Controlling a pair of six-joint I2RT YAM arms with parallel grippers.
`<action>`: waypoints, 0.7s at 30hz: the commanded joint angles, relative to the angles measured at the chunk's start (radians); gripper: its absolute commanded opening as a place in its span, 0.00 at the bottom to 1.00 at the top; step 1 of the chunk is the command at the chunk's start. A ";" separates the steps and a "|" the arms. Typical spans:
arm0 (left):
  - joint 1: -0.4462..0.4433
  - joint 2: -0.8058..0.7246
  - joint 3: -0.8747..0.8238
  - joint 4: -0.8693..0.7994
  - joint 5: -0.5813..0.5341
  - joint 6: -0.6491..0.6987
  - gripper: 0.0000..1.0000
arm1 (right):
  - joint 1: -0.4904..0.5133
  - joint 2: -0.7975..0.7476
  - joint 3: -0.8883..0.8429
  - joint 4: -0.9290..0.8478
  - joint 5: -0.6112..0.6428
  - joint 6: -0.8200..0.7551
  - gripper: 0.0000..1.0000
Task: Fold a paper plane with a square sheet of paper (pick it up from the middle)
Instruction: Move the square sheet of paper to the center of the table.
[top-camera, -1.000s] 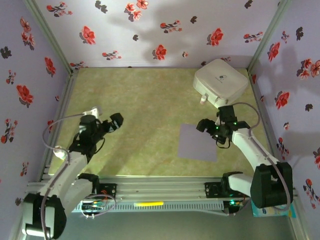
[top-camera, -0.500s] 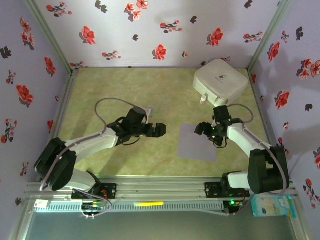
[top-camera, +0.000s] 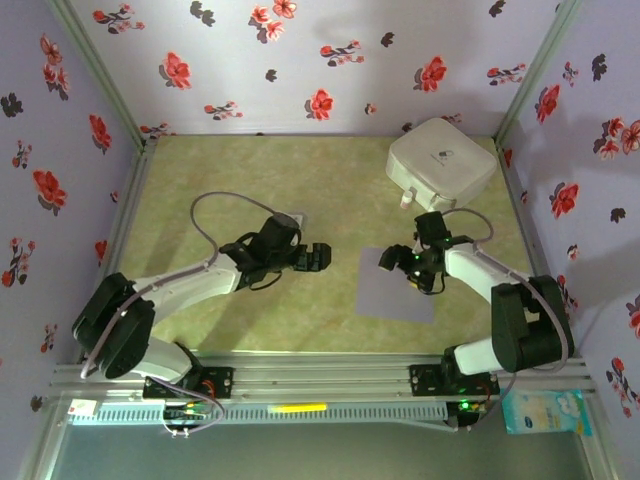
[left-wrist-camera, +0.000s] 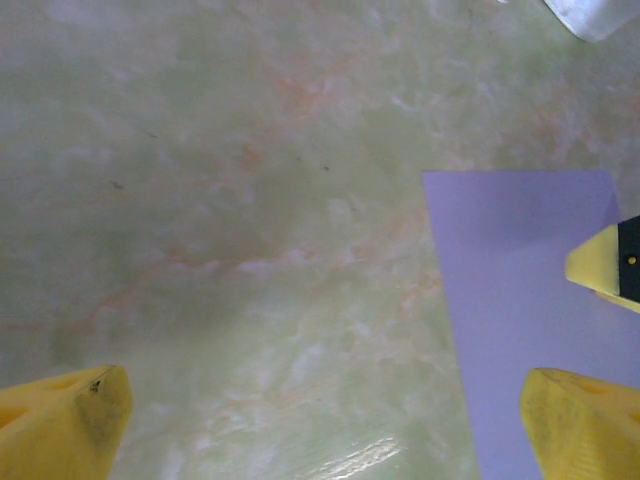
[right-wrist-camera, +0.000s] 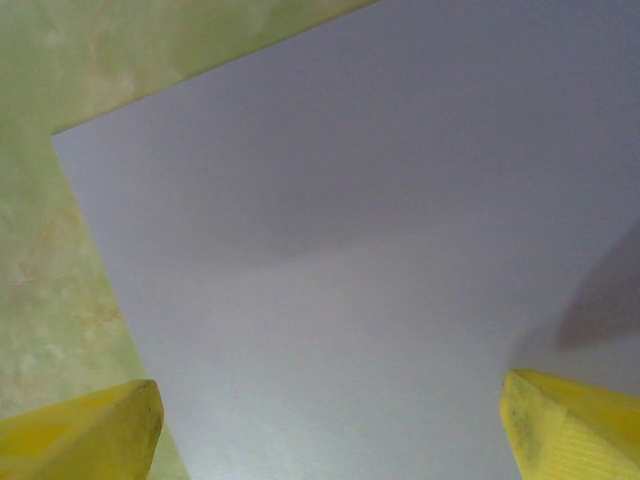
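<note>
Right hand (right-wrist-camera: 325, 435): yellow fingers spread wide, one tip at each lower corner of its wrist view, nothing pinched between them. It hangs low over the sheet (top-camera: 390, 300), above the sheet's far half. Whether the tips touch the paper cannot be told.

Sheet: pale lavender, plain, matte, thin. Lies flat on the tabletop (top-camera: 250, 190), right of centre and towards the near edge. Square outline with straight edges and a sharp corner, slightly turned against the tabletop's edges. No creases or folds. A soft shadow falls across its middle in the right wrist view.

Left hand (top-camera: 318, 257): spread wide too, holding nothing. Sits left of the sheet, apart from it and pointing at it; its wrist view has the sheet's left edge between the yellow tips.

Tabletop: glossy, mottled yellow-green with faint pinkish veins, like marble.

Box (top-camera: 442, 165): white, smooth, rounded corners, at the far right corner, just beyond the right arm.
</note>
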 joint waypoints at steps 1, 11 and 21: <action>0.000 -0.062 0.019 -0.081 -0.117 -0.017 1.00 | 0.061 0.039 -0.007 0.074 -0.002 0.091 0.88; 0.059 -0.194 -0.049 -0.137 -0.150 -0.041 1.00 | 0.316 0.218 0.111 0.163 0.096 0.258 0.88; 0.099 -0.301 -0.104 -0.185 -0.151 -0.066 1.00 | 0.413 0.284 0.253 0.243 0.069 0.370 0.87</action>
